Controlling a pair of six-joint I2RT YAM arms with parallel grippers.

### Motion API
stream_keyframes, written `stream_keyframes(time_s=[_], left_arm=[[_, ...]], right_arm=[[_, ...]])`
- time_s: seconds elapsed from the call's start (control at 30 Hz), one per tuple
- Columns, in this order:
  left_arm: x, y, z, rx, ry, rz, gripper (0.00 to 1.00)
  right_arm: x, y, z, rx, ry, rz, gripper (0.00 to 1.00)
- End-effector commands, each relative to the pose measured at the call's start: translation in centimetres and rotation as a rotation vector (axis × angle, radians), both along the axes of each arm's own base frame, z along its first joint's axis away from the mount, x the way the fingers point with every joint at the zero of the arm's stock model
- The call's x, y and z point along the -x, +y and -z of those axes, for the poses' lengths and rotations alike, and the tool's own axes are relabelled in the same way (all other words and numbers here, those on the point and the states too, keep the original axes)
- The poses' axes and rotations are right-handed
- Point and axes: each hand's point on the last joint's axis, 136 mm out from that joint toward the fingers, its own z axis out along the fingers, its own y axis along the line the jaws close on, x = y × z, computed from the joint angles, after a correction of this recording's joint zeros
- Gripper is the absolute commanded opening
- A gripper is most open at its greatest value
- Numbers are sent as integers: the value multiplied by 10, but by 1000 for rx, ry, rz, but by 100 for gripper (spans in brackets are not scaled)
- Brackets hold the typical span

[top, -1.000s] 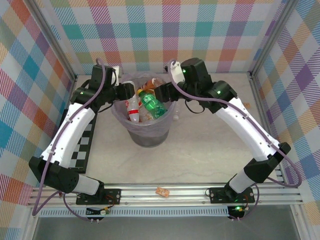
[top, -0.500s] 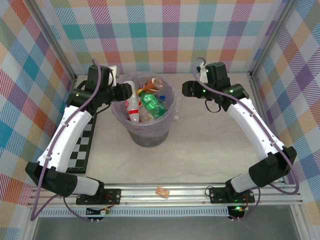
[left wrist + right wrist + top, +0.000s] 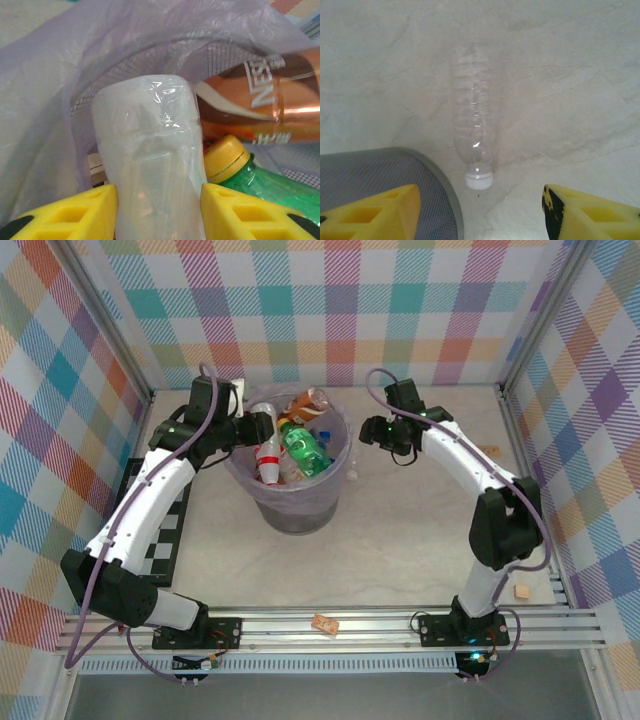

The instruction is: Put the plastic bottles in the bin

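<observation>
Your left gripper (image 3: 159,202) is clamped on a pale, clear bottle (image 3: 150,150), a yellow finger pressed to each side of it. From above, that bottle (image 3: 266,445) sits tilted at the left rim of the bin (image 3: 300,515), inside the lilac bag (image 3: 50,100). Whether its lower end rests on the pile below is hard to tell. Just to the right of it lie a green bottle (image 3: 270,192) with a yellow cap and an amber-brown bottle (image 3: 265,100) with a label, both in the bin.

Your right gripper (image 3: 480,202) hangs with its jaws spread wide and nothing between them, just off the bin's right side. Below it one clear bottle (image 3: 476,120) lies flat on the table (image 3: 570,75). Its white cap points towards you, just beside the bin's grey mesh wall.
</observation>
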Motion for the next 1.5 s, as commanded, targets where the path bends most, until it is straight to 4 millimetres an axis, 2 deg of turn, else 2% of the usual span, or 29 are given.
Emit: stream_keyframes(time_s=[0.0,0.23,0.4,0.57,0.67,0.8,0.97,1.07,1.17,1.33,1.47], left_arm=[[5,-6,20,4,63,10,46],[10,2,-5,-26,17,4,47],[16,10,-23,-52,-21,-5,55],[22,17,-40,-67,-55,-15,58],[26,21,-49,-69,-71,-18,59],[31,32,-56,-86,-87,-40,60],[36,52,-56,-80,-86,-85,61],[39,69,-57,-30,-80,-114,62],[43,72,-54,47,-56,-98,63],[45,70,-40,76,-19,-84,63],[44,71,-32,87,-9,-90,63]], right_arm=[[-29,11,-8,-57,-54,51,66],[-53,28,36,-106,1,65,73],[-60,35,61,-122,41,74,75],[-64,38,83,-121,84,84,74],[-64,37,92,-107,106,86,68],[-63,32,88,-81,98,81,59],[-61,21,83,-62,100,74,53],[-58,14,75,-47,88,66,51],[-55,5,65,-39,72,65,49],[-46,-8,37,-6,30,32,49],[-32,-21,-3,42,-32,-24,49]])
